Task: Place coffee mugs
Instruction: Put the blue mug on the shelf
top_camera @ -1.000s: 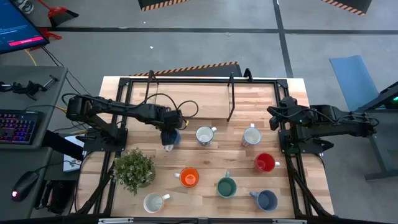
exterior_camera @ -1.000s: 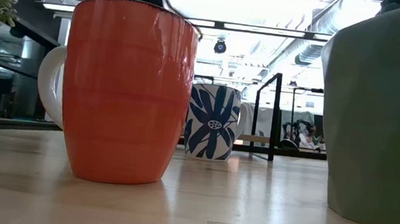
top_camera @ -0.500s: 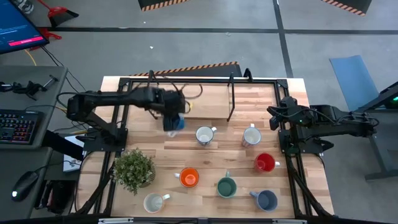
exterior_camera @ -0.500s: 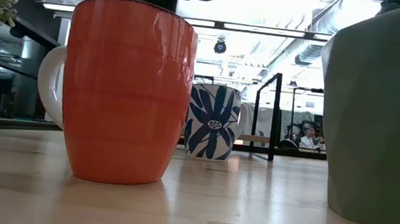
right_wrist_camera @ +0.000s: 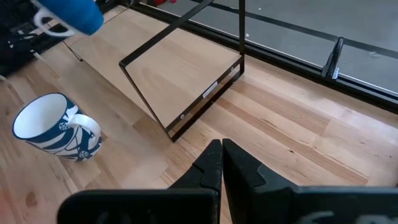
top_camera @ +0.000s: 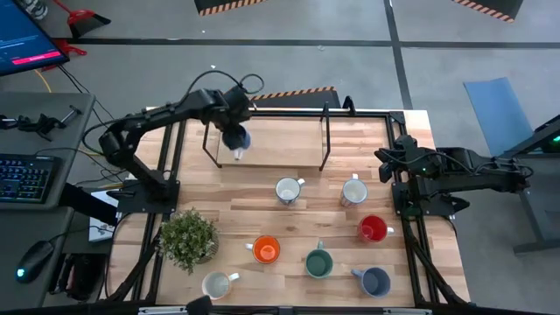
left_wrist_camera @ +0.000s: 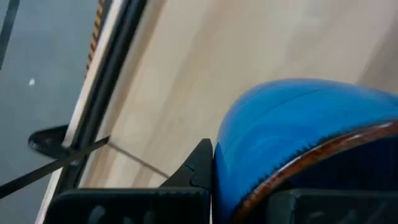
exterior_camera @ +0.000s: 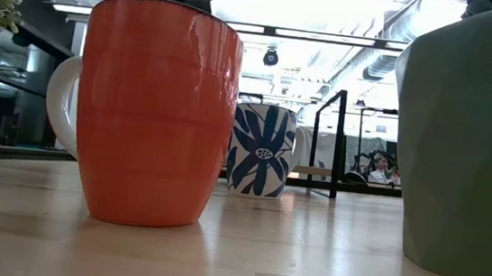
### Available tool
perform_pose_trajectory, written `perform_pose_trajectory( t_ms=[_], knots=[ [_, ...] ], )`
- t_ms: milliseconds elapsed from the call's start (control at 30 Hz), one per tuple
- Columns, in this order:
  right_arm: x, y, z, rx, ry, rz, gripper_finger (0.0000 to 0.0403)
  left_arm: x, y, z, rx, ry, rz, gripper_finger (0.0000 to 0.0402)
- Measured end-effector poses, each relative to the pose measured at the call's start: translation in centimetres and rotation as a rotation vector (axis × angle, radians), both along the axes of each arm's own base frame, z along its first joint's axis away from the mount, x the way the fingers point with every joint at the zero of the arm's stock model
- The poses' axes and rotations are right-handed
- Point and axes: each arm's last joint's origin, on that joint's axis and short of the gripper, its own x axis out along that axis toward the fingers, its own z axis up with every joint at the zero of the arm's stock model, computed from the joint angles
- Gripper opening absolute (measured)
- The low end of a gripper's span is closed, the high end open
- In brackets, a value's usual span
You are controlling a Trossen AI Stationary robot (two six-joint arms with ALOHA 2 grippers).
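High view: left claw [top_camera: 236, 140] clenched on the blue mug [top_camera: 239, 137], held aloft over the raised wooden shelf [top_camera: 280, 144] inside the black frame at the counter's [top_camera: 411, 122] far side. Right claw [top_camera: 385, 164] parked at the counter's right edge, near the white mug [top_camera: 353, 192]. On the counter: blue-patterned white mug [top_camera: 288, 190], red mug [top_camera: 374, 229], orange mug [top_camera: 265, 250], green mug [top_camera: 318, 262], slate-blue mug [top_camera: 374, 281], cream mug [top_camera: 217, 284]; potted plant [top_camera: 188, 239] at front left. Low view: orange mug [exterior_camera: 156, 111] close and upright, green mug [exterior_camera: 472, 142] at the edge, patterned mug [exterior_camera: 261, 149] behind and between them, all standing on the boards. Left wrist view: blue mug [left_wrist_camera: 298, 130] at the lower right of the frame, glossy wall and brown rim gripped between the dark fingers [left_wrist_camera: 196, 165], pale shelf surface beneath. Right wrist view: right claw [right_wrist_camera: 222, 155] with fingers pressed together, holding nothing; blue mug [right_wrist_camera: 74, 14] seen hanging above the shelf [right_wrist_camera: 180, 68]; patterned mug [right_wrist_camera: 53, 134] on the counter beside it. Handling, judged: rigid glazed ceramic, moderately heavy, slick, chip-prone; best gripped across the rim wall away from the handle; gentle, level set-down advised.
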Motion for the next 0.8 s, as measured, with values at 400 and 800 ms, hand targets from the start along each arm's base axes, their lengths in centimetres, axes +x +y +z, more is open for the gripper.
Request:
perform_pose_trajectory(
  t_ms=[400,800],
  knots=[
    [0.1,0.0,0.1,0.001,-0.01,-0.001,0.0,-0.1,3.4,-3.6,-0.068,0.08,0.105,0.0005],
    [0.1,0.0,0.1,0.003,-0.016,0.002,0.0,-0.7,4.4,-2.7,-0.078,0.097,0.142,0.0036]
  ],
)
